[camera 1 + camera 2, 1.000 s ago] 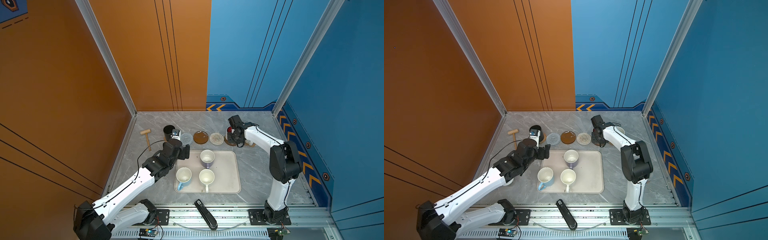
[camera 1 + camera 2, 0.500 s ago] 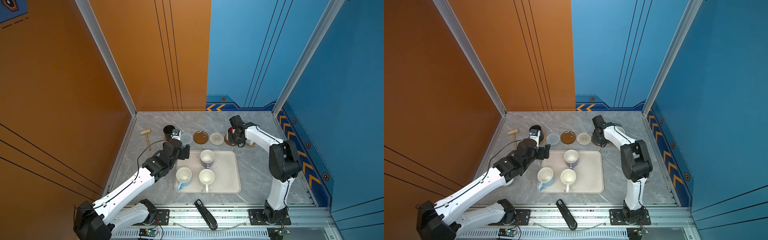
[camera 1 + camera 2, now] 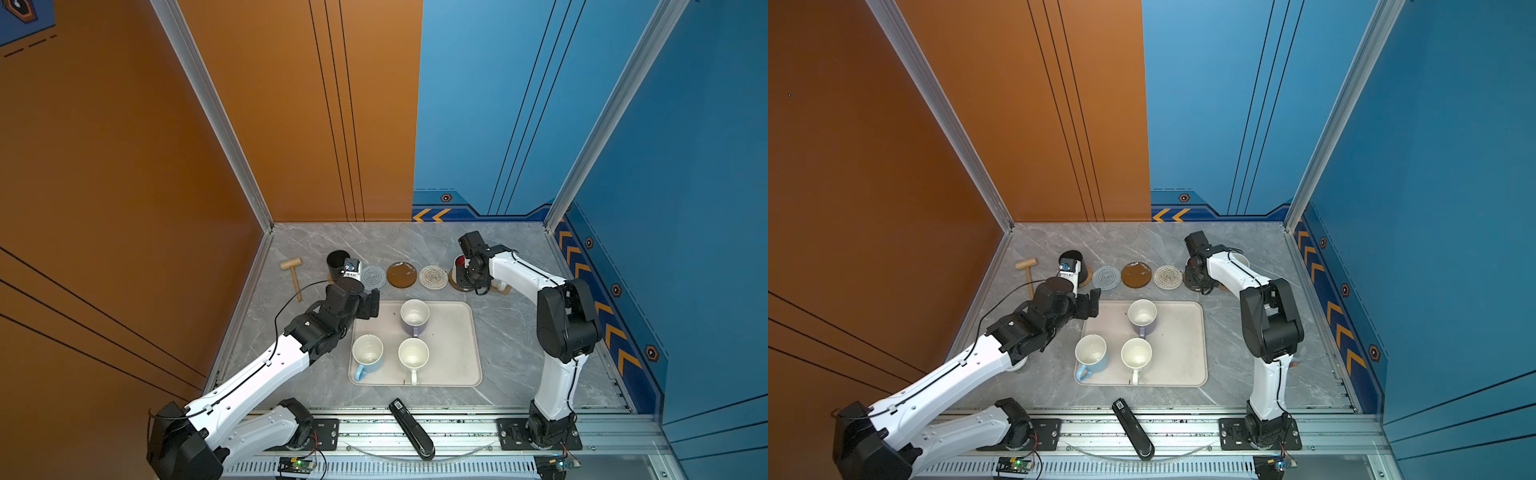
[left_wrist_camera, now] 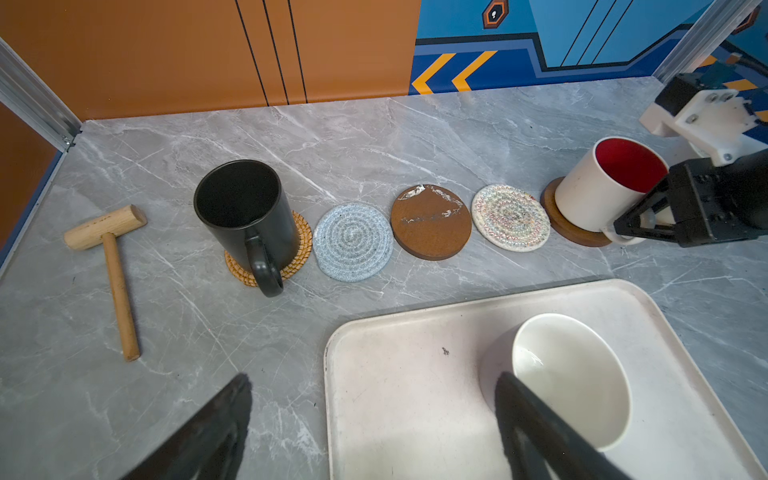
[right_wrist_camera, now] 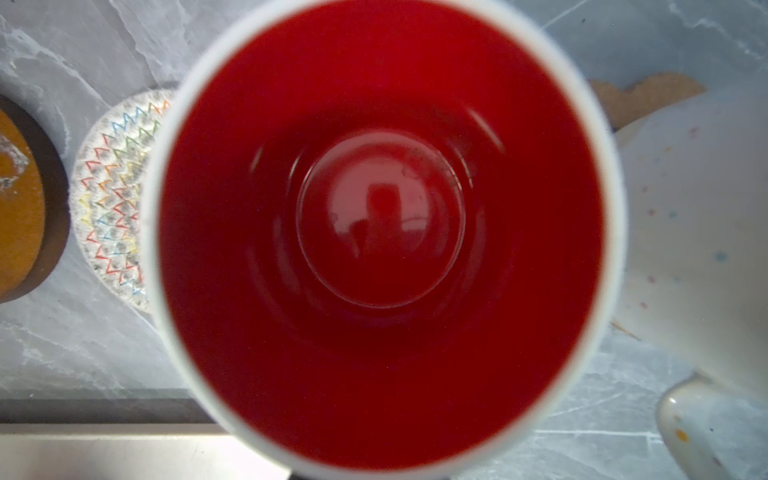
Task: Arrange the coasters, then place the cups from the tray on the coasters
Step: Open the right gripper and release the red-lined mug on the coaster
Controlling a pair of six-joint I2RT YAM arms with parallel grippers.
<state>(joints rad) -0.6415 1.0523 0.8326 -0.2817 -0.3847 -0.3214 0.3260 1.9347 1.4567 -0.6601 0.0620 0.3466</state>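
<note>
On the table, the large cream-white rectangular tray point(image 3: 453, 345) carries three cups: a light blue mug point(image 3: 368, 355) and a plain white mug point(image 3: 413, 353) at its near edge, and a lavender mug point(image 3: 414, 316) at its far edge. The left gripper point(image 4: 374, 424) hangs over the tray's far left corner, its fingers point(image 4: 536, 424) wide apart and empty.

Beyond the tray's far edge runs the coaster row. A black mug point(image 3: 337, 264) stands on the woven tan rattan disc point(image 4: 291, 249). Next come a bare grey crocheted round point(image 3: 373, 277), a bare brown disc point(image 3: 401, 274) and a bare white crocheted round point(image 3: 433, 277).

Past the tray's far right corner, the white mug with red inside point(image 4: 602, 187) stands on the second brown disc point(image 4: 569, 228). The right gripper point(image 4: 636, 220) has its fingers clamped on the mug's handle. A speckled cream mug point(image 5: 706, 228) stands just beside it on the brown paw-shaped coaster point(image 5: 648, 99).

A skewed release or withdrawal could drag the handle. That would turn the red-lined mug off its disc or knock it into the speckled neighbour.

The red-lined mug is upright, its long axis vertical and its mouth up. Its handle points toward the tray.
</note>
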